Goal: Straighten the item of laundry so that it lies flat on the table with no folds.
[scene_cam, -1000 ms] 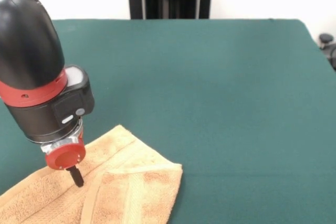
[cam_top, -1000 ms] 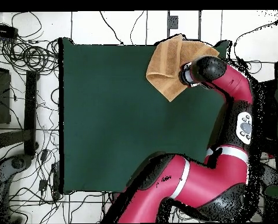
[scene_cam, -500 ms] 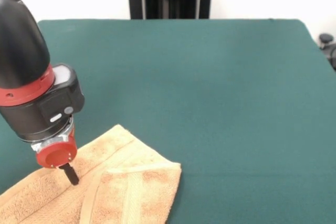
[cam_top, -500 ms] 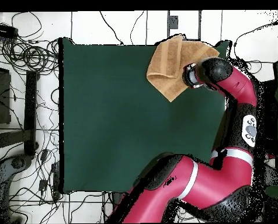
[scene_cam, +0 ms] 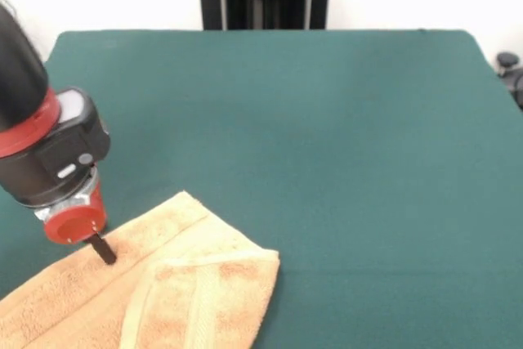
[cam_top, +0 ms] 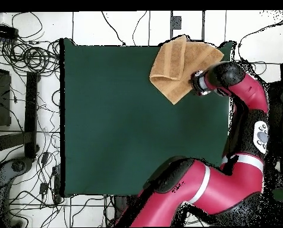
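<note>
The golden-tan item of laundry (scene_cam: pixel 188 292) lies folded on the table (scene_cam: pixel 327 120) at the near left of the front view, running off the picture's bottom edge. A doubled-over flap with a band stripe forms its right part. My gripper (scene_cam: pixel 102 249) points down at the cloth's upper left part, its black tip touching or just above the surface. In the overhead view the item of laundry (cam_top: pixel 179 65) sits at the table's (cam_top: pixel 108 119) top right, one corner past the top edge. My gripper (cam_top: pixel 197 83) is at its right side there.
Cables (cam_top: pixel 25 53) and dark stands lie on the floor left of the table in the overhead view. A black object (scene_cam: pixel 511 71) stands just past the table's right edge in the front view. My arm (cam_top: pixel 251 119) runs along the table's right side.
My gripper has moved left and slightly back in the front view, along the cloth. The towel's folded corner has shifted only a little to the left.
</note>
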Motion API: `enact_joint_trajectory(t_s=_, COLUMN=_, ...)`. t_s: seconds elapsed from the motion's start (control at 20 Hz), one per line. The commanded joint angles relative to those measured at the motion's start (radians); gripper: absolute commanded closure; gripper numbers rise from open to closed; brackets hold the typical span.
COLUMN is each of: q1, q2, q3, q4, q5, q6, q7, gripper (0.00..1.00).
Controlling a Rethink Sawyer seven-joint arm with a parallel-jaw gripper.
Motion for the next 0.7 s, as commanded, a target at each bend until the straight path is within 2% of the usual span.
enact_joint_trajectory(t_s=0.05, q1=-0.037, q2=0.107, q3=0.113, q4=0.151, q5=-0.084, q6=0.214, q7=-0.335, gripper=0.0)
enact_joint_trajectory(t_s=0.7, q1=-0.036, q2=0.115, q3=0.128, q4=0.144, q5=-0.078, q6=0.236, q7=-0.263, gripper=0.0)
